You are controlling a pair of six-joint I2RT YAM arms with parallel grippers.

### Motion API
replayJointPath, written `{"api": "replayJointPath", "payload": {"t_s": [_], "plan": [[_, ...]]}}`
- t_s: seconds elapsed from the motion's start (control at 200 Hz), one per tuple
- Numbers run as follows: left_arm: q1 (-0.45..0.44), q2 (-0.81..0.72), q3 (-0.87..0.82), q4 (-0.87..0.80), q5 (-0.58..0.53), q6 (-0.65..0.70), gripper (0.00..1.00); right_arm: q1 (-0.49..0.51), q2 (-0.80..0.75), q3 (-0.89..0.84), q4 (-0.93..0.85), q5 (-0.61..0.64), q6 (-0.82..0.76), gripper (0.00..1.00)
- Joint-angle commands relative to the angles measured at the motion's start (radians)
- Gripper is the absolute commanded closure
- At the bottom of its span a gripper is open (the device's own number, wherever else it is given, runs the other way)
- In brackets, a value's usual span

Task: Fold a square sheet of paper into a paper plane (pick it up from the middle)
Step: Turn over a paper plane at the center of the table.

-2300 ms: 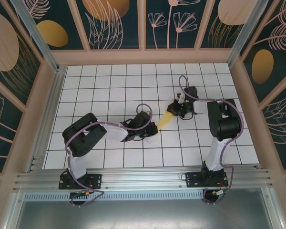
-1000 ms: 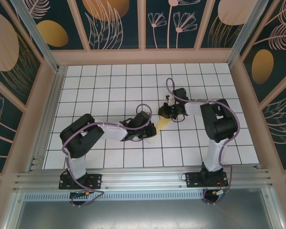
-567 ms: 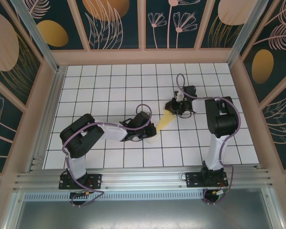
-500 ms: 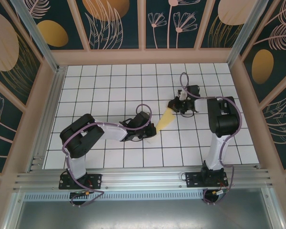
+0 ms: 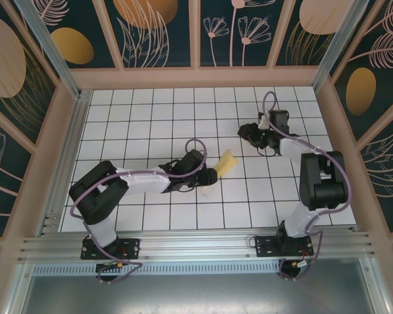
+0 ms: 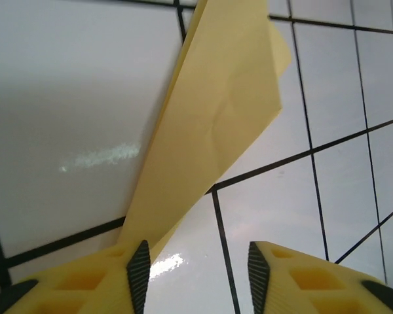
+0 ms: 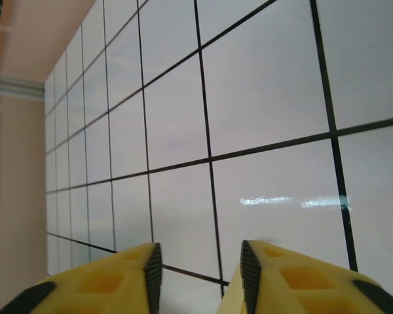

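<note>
Jaws of your left gripper (image 6: 198, 275) stood partly apart, and between the two black pads you saw only the white tile; nothing was held. In the left wrist view the narrow end of the paper plane (image 6: 216, 118) reached down to the outer side of the left finger (image 6: 136, 271), outside the gap. Whether paper and finger really touched there, I cannot tell.

From above, your left arm (image 5: 128, 180) went from its base at the near edge, bent once, and then lay low and long toward the right over the tiled table (image 5: 150, 118). Its gripper (image 5: 208, 175) pointed right, just beside the near end of the plane. The paper plane (image 5: 226, 162) was lying on the tiles, a pale-yellow folded dart slanted up and to the right, between the two grippers.

Farther away, your right arm (image 5: 318, 183) rose from its base, folded at the elbow and reached away and to the left. Its gripper (image 5: 247, 131) was near the plane's far end but apart from it. In the right wrist view its jaws (image 7: 200, 268) were also partly open, with tiles and a bit of the yellow paper showing between the fingers.
</note>
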Motion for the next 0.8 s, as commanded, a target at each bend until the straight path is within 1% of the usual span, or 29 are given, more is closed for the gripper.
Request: {"api": "replayJointPath", "payload": {"t_s": [0.0, 0.06, 0.18, 0.235, 0.315, 0.4, 0.455, 0.55, 0.59, 0.686, 0.751, 0.796], "plan": [[-0.037, -0.047, 0.063, -0.112, -0.152, 0.163, 0.48, 0.004, -0.092, -0.083, -0.106, 0.076, 0.048, 0.47], [-0.059, -0.029, 0.128, -0.188, -0.233, 0.228, 0.43, 0.003, -0.133, -0.123, -0.12, 0.096, 0.063, 0.37], [-0.082, 0.078, 0.259, -0.324, -0.342, 0.347, 0.39, -0.002, -0.192, -0.17, -0.148, 0.133, 0.074, 0.27], [-0.082, 0.119, 0.314, -0.357, -0.352, 0.389, 0.38, -0.009, -0.209, -0.182, -0.155, 0.142, 0.077, 0.23], [-0.082, 0.173, 0.376, -0.38, -0.317, 0.454, 0.37, -0.017, -0.226, -0.192, -0.166, 0.148, 0.081, 0.19], [-0.081, 0.23, 0.44, -0.429, -0.316, 0.481, 0.37, -0.03, -0.247, -0.202, -0.172, 0.149, 0.085, 0.15], [-0.078, 0.261, 0.478, -0.464, -0.33, 0.49, 0.38, -0.035, -0.259, -0.207, -0.176, 0.151, 0.086, 0.14], [-0.067, 0.3, 0.514, -0.488, -0.299, 0.491, 0.45, -0.037, -0.273, -0.208, -0.186, 0.149, 0.085, 0.13], [-0.059, 0.309, 0.52, -0.493, -0.288, 0.481, 0.5, -0.038, -0.277, -0.206, -0.191, 0.15, 0.084, 0.13], [-0.034, 0.321, 0.517, -0.497, -0.252, 0.451, 0.64, -0.037, -0.288, -0.209, -0.2, 0.15, 0.083, 0.13], [-0.021, 0.318, 0.502, -0.482, -0.227, 0.432, 0.78, -0.037, -0.297, -0.207, -0.205, 0.146, 0.083, 0.13], [-0.012, 0.308, 0.489, -0.467, -0.213, 0.411, 0.85, -0.037, -0.301, -0.205, -0.212, 0.142, 0.081, 0.14]]}}
